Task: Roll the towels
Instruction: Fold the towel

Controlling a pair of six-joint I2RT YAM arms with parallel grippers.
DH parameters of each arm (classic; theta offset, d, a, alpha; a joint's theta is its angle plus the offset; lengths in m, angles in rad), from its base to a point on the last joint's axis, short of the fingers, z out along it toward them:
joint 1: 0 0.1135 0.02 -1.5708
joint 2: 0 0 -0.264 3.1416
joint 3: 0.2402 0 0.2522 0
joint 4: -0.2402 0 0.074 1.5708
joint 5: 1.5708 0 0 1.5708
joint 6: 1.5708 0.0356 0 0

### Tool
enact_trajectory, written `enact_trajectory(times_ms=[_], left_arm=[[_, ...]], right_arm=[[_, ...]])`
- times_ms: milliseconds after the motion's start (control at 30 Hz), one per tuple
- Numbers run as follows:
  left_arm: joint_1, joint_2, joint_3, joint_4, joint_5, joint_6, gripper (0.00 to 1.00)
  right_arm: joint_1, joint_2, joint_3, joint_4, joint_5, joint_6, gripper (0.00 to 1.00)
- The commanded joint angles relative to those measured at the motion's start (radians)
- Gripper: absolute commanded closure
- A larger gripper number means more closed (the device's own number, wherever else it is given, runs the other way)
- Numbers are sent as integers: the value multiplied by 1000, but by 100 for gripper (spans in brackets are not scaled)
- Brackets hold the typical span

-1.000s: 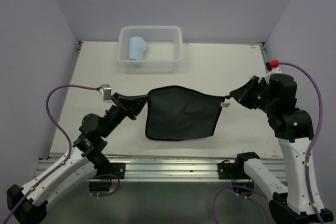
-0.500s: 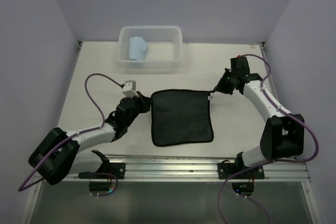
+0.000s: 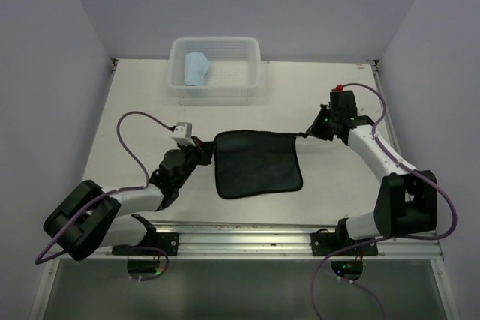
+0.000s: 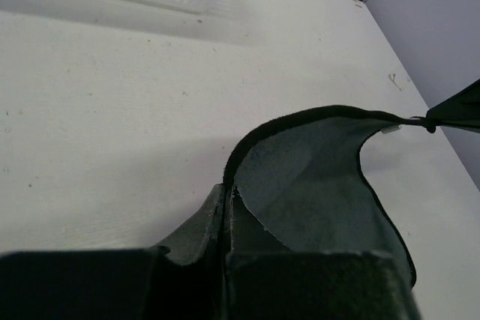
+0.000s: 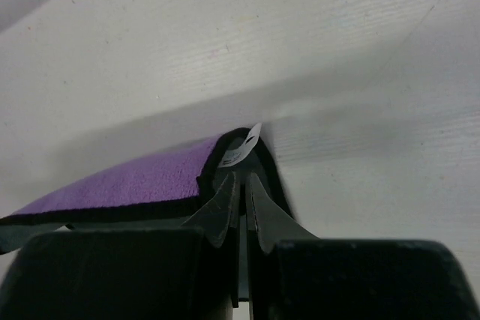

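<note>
Clamped shut on the purple towel's (image 3: pixel 258 164) far corners: left gripper (image 3: pixel 208 149) on the left, right gripper (image 3: pixel 304 134) at the tagged right. Stretched between them with dark side up and purple underneath, near part lying on the table (image 3: pixel 135 110). Farther back, light blue towel (image 3: pixel 196 70) inside the white basket (image 3: pixel 253 56).

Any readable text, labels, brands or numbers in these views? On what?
None readable.
White tag on the towel corner, pinched in the right gripper: any print is too blurred to read.
Basket and table: no text shows.
</note>
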Motion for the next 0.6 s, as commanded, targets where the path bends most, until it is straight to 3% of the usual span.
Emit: enact_trajectory(times_ms=[0, 567], left_arm=[[2, -23, -49, 135, 29, 47, 100], [-28, -133, -200, 146, 95, 96, 99]], right_arm=[[2, -62, -67, 37, 3, -33, 100], [1, -154, -200, -23, 48, -32, 100]])
